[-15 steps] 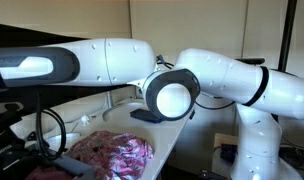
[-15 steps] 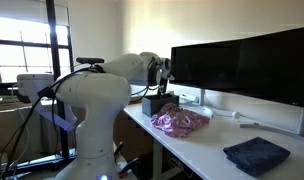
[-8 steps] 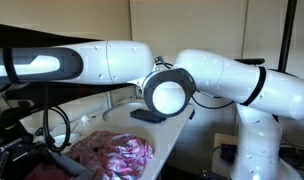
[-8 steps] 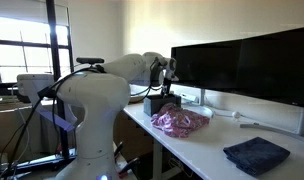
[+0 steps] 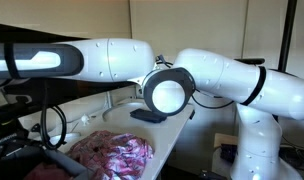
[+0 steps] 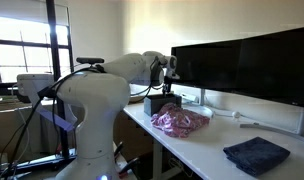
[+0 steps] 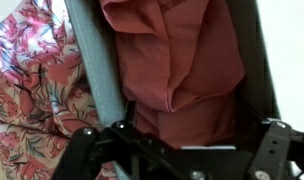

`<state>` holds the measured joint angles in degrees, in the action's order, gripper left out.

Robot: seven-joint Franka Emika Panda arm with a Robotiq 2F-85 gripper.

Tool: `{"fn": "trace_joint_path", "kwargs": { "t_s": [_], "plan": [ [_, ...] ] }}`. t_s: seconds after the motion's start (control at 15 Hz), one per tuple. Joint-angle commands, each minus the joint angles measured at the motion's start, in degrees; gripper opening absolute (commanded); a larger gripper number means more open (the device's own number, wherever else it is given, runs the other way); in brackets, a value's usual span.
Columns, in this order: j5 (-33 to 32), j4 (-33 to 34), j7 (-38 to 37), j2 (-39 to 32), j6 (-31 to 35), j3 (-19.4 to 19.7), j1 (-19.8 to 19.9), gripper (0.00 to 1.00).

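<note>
Cloth axis: the red cloth point(image 7: 182, 60) lies crumpled in the bin point(image 7: 92, 60). Its length runs along the bin, from top to bottom of the wrist view, and its folds run much the same way.
Cloth end: no clear end or point shows, and its lower edge is hidden behind the claw.
Claw: the claw point(image 7: 180, 142) is spread wide, its 2 fingers point(image 7: 87, 148) standing about level with the bin's 2 long walls. It grips nothing, and I cannot tell whether it touches the cloth.
Cloth to claw: the cloth sits inside the bin, straight under the claw and between its fingers.
Beside the bin: a floral cloth point(image 7: 32, 80) lies heaped just outside 1 long wall, touching it.
From the room: in an exterior view the claw point(image 6: 165, 82) hangs over the dark bin point(image 6: 155, 103) on the desk point(image 6: 207, 140). The floral cloth point(image 6: 180, 120) lies just beside the bin, and a blue cloth point(image 6: 257, 155) lies well apart from it.
</note>
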<state>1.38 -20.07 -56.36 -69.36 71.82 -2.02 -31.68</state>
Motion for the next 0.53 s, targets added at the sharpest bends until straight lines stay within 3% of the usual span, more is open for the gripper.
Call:
{"fn": "trace_joint_path", "kwargs": {
  "t_s": [0.0, 0.47],
  "plan": [
    [-0.7, -0.1, -1.0, 1.7, 1.4, 0.5, 0.3, 1.00],
    [-0.6, -1.0, -2.7, 1.6, 0.2, 1.2, 0.7, 1.00]
  ]
}}
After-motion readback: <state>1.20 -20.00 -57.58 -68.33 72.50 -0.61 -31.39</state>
